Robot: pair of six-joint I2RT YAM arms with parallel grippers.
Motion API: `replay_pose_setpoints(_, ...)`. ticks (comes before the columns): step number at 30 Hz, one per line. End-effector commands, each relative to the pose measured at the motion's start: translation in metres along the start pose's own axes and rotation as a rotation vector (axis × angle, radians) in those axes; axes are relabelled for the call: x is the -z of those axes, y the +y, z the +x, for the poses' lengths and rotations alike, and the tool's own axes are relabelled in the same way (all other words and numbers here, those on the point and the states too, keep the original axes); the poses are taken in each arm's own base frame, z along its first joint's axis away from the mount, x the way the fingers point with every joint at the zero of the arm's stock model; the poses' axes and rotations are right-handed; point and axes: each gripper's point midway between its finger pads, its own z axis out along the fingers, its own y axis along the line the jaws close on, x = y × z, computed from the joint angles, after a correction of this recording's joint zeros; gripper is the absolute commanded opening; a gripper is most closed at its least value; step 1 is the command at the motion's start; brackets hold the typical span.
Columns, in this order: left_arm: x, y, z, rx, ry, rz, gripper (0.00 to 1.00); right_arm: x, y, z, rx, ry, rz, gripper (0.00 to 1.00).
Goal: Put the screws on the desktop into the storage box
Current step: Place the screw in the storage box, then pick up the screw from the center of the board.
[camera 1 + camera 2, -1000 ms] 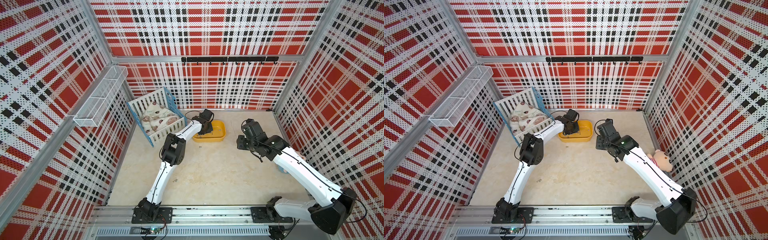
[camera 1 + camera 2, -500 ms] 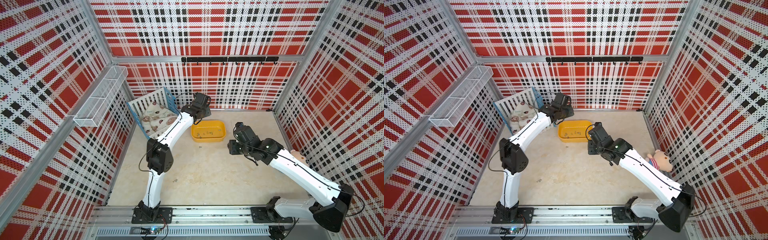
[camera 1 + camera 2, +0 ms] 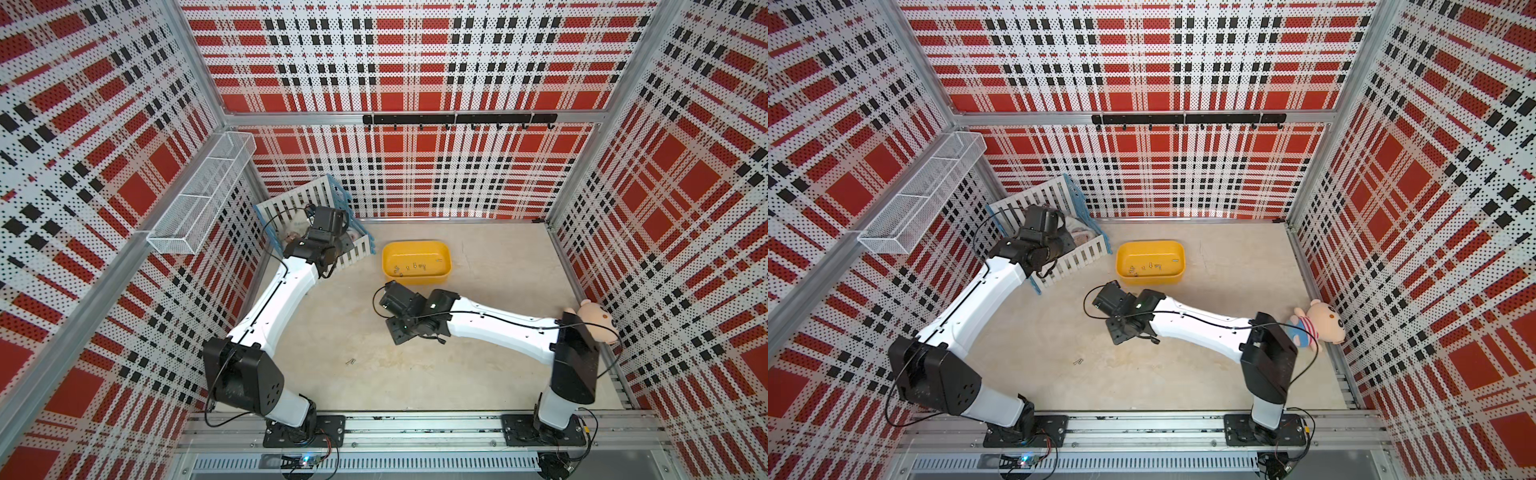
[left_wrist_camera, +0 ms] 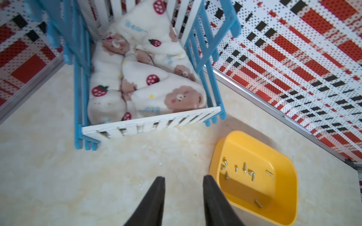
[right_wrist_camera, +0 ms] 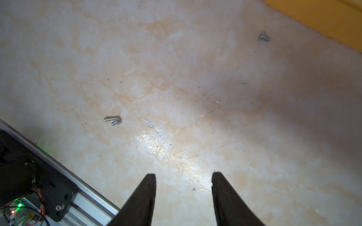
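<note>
Now two screws (image 5: 113, 120) lie touching on desktop (image 3: 478, 374), between right gripper (image 5: 184, 174) and front rail (image 3: 415, 428), toward robot's left; long axes seem parallel, slanted in both top views. One more screw (image 5: 264, 36) near storage box (image 3: 417, 279), others inside. Right arm nearer. Both grippers spread, empty; left gripper (image 4: 183, 177) near crib (image 3: 316, 195). One second ago left was at box, right beside box.

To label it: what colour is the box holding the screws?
Yellow; the box shows best in the left wrist view.
</note>
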Motion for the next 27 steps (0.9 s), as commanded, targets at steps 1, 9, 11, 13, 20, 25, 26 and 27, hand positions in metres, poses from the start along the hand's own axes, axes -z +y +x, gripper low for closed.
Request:
replay_pose_setpoints(1,0.028,0.026,-0.023,0.034,-0.069,0.010,0.39,-0.020,0.033,0.010,0.074,0.056,-0.036,0.55)
replay_pose_setpoints(9,0.053,0.088,-0.028,0.064,-0.090,-0.067,0.40,-0.055,0.066,0.021,0.084,0.129,-0.040,0.55)
replay_pose_setpoints(11,0.056,0.098,-0.026,0.064,-0.088,-0.082,0.40,-0.059,0.068,0.018,0.054,0.130,-0.035,0.55)
replay_pose_setpoints(13,0.057,0.106,-0.023,0.064,-0.084,-0.094,0.40,-0.065,0.070,0.019,0.030,0.142,-0.029,0.55)
replay_pose_setpoints(20,0.057,0.118,-0.015,0.055,-0.069,-0.107,0.40,-0.080,0.071,0.019,-0.030,0.171,0.005,0.54)
replay_pose_setpoints(25,0.056,0.123,-0.010,0.050,-0.059,-0.115,0.40,-0.091,0.072,0.019,-0.029,0.187,0.044,0.54)
replay_pose_setpoints(26,0.056,0.124,-0.009,0.048,-0.058,-0.119,0.40,-0.093,0.072,0.019,-0.028,0.190,0.048,0.54)
replay_pose_setpoints(27,0.056,0.125,-0.009,0.049,-0.058,-0.118,0.40,-0.094,0.074,0.018,-0.025,0.189,0.050,0.55)
